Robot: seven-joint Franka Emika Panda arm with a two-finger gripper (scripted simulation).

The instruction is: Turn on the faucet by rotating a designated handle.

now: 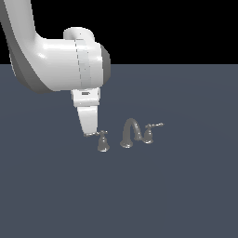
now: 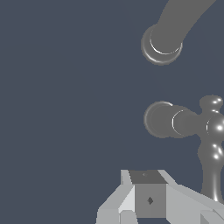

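A small grey metal faucet (image 1: 132, 135) is seen standing on a dark blue-grey surface (image 1: 176, 195), with an arched spout (image 1: 130, 132) set between two lever handles. The handle (image 1: 102, 141) spaced apart from the spout stands at the exterior view's left of the set, on a flared base. The other lever (image 1: 149, 132) is placed close beside the spout on the exterior view's right. The white claw (image 1: 88, 134) is lowered beside the handle, its tip at the outer end of the thin lever, seemingly touching it. Whether the claw is spread or pressed together cannot be told. In the wrist view, the handle (image 2: 188, 124) is seen from above, with the spout (image 2: 168, 33) beyond it.
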